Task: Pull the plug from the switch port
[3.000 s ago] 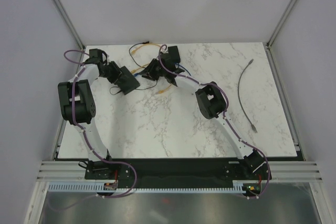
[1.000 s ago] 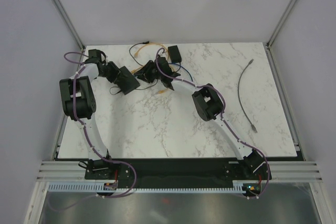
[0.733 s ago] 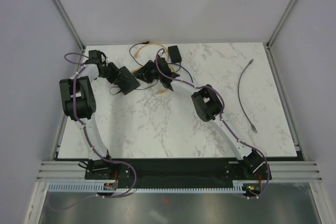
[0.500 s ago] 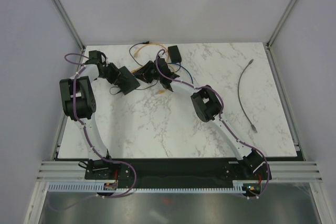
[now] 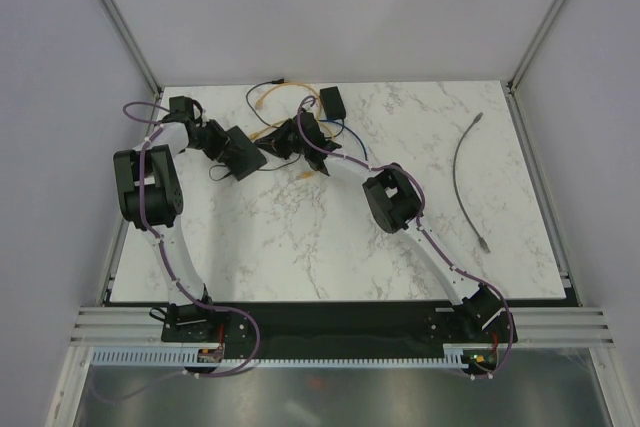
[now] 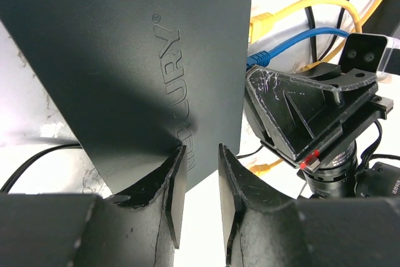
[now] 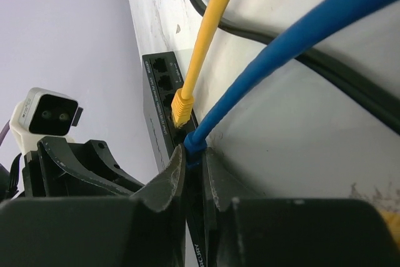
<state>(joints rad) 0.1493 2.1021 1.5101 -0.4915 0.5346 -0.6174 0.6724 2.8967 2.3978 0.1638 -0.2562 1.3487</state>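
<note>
From above, the switch [image 5: 243, 154] has ports too small to make out beside the right gripper [image 5: 274, 143]. In the right wrist view its fingers [image 7: 164, 186] hide the blue plug [image 7: 194, 144]'s tip. The yellow cable [image 7: 212, 23] leaves at 12 o'clock and the blue cable [image 7: 300, 35] at 2 o'clock. The left wrist view crops the switch from 10 to 12 o'clock.

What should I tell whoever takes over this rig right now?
Left gripper: straddles the near corner of the switch; grip unclear.
Right gripper: shut on the blue plug.
Blue plug looks seated in the switch's edge, beside the yellow plug; switch lies far-left on the table.
Done: plug grasped. Left: pull it straight out, switch held steady.
</note>
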